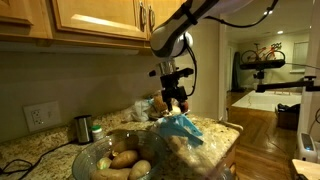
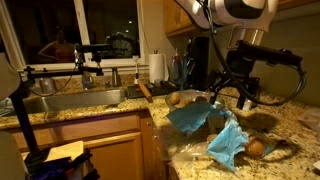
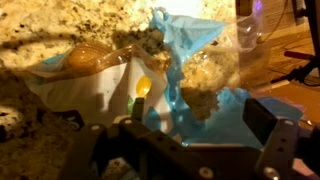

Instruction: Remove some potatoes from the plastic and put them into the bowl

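The plastic point(image 1: 181, 127) lies crinkled on the granite counter, blue on top and clear below. It also shows as blue plastic point(image 2: 192, 116) and fills the wrist view as plastic point(image 3: 190, 60). A tan potato point(image 3: 85, 57) shows through its clear part, and another potato point(image 2: 257, 146) lies by its edge. The glass bowl point(image 1: 98, 152) stands at the front with potatoes point(image 1: 125, 158) inside. My gripper point(image 1: 176, 97) hangs just above the plastic, open, with nothing between its fingers. It is seen again as the gripper point(image 2: 232, 88) and as the gripper point(image 3: 198, 115).
A small metal cup point(image 1: 83, 128) stands by the wall near an outlet point(image 1: 38, 116). Round produce point(image 1: 152, 108) is piled behind the gripper. A sink point(image 2: 70, 101) and a paper towel roll point(image 2: 157, 67) lie further along the counter. Wooden cabinets point(image 1: 95, 18) hang overhead.
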### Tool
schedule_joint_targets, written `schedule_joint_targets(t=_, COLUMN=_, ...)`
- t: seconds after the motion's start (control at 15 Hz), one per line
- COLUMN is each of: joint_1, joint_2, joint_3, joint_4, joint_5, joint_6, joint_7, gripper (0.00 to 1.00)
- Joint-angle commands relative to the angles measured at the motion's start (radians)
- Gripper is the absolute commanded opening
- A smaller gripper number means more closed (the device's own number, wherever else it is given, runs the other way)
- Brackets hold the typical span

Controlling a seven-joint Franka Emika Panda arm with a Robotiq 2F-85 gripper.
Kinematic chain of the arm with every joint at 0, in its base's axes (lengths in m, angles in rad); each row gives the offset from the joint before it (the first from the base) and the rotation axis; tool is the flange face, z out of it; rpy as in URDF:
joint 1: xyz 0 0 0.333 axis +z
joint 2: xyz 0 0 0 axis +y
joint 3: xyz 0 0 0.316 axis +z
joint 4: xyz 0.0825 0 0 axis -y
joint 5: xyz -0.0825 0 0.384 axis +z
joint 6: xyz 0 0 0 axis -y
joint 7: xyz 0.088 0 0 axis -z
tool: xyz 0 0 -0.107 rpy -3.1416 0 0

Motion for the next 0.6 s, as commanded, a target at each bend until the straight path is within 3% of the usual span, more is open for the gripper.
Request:
schedule_joint_targets(t=0.0, joint_1=0.021, joint_2=-0.099, joint_3=0.008, joint_4=-0.103, joint_5=0.008, joint_6=-0.047, joint_7=0.005, gripper=1.0)
schedule_joint_targets(t=0.53, joint_1=0.049, joint_2=-0.139, joint_3=0.005, joint_4=-0.193, joint_5=-0.017, joint_6=-0.052, joint_7=0.003, gripper=1.0)
